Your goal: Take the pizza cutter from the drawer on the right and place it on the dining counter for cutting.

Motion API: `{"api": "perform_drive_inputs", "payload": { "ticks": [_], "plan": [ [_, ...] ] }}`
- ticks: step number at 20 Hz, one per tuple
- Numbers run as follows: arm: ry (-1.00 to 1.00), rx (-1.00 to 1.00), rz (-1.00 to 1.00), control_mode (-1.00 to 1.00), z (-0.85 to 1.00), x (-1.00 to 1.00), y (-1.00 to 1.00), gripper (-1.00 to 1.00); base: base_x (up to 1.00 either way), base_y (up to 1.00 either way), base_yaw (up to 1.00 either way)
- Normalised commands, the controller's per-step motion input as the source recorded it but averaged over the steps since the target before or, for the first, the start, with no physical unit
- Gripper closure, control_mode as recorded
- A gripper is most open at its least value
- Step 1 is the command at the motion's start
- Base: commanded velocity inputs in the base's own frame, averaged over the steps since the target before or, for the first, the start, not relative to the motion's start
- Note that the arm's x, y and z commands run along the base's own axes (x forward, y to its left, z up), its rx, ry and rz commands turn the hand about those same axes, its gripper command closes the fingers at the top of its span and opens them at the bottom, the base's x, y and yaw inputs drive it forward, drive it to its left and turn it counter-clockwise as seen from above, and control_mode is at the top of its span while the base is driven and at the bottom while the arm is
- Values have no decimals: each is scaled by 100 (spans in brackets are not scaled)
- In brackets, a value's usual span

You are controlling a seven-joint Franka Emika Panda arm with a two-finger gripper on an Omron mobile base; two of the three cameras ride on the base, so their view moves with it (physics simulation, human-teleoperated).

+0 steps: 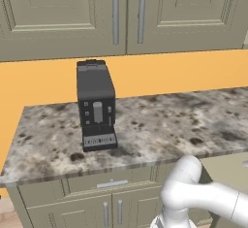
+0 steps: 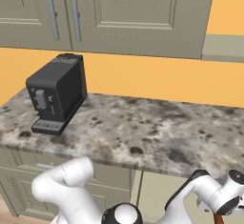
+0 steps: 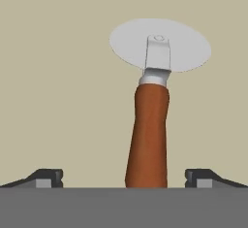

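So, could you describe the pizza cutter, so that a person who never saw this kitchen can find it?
In the hand view, look at the plain beige drawer floor. The pizza cutter lies there between the open gripper tips. It has a round silver blade and a reddish-brown handle; nothing else lies beside it.

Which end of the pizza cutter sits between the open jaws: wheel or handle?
The reddish-brown handle; the silver wheel lies beyond, farther from the gripper.

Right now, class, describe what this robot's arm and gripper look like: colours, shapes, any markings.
The arm is glossy white, built of rounded tubular links with dark joints. The gripper has two small dark fingertips with pale grey pads. No cables or markings show.
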Motion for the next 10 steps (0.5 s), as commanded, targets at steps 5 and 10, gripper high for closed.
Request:
{"api": "perform_drive_inputs", "payload": {
  "ticks": [5,10],
  "plan": [
    [-1,0,0,-100,-26,2,-14,-100,0,0,0],
    [0,1,0,-100,-11,15,-13,-100,0,0,0]
  ]
}}
